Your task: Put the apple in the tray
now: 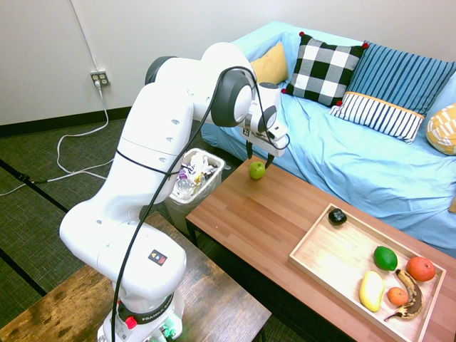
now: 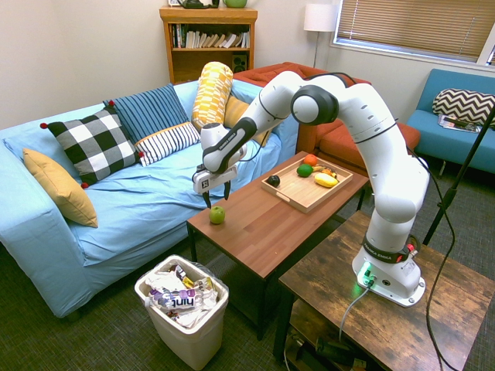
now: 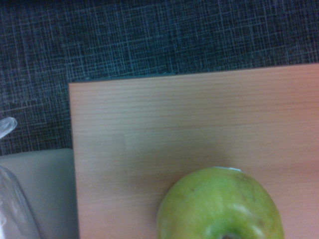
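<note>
Second exterior view showed the gripper (image 2: 217,198) hung just above the apple (image 2: 217,215) at the counter's (image 2: 263,224) corner, well apart from the tray (image 2: 296,197), jaws spread wide; centring was judged necessary before closing, the round apple's stem dimple upward and no long axis discernible.

One apple (image 1: 256,169) sits just below the fingertips. Well away from the fingers, one tray (image 1: 320,256) holds six items: one lime, two oranges, one banana, one yellow fruit, and one dark object, perhaps an avocado.
</note>
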{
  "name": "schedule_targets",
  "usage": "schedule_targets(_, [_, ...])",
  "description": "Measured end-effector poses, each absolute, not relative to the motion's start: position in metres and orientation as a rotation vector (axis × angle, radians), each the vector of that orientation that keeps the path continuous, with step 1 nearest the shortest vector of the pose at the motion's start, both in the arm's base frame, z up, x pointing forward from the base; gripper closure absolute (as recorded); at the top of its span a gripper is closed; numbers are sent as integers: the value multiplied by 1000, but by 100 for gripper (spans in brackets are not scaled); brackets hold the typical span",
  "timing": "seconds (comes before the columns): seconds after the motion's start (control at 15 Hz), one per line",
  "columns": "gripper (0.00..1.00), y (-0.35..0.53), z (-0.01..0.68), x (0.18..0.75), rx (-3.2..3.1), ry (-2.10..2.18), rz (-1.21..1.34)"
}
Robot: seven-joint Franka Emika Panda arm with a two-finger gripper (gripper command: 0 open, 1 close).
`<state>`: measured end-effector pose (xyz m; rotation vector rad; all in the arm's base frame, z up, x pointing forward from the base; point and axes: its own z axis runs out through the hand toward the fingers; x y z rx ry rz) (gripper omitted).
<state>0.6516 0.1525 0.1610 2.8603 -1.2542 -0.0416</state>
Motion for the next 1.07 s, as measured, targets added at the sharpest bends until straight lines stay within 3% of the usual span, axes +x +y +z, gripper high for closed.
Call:
schedule_targets(0.4, [0, 151, 129, 654, 2826, -1273, -114])
schedule_targets(0.47, [100, 151, 126, 654, 2820, -1276, -129])
schedule_targets(1.07, [100, 153, 117, 655, 2807, -1286, -189])
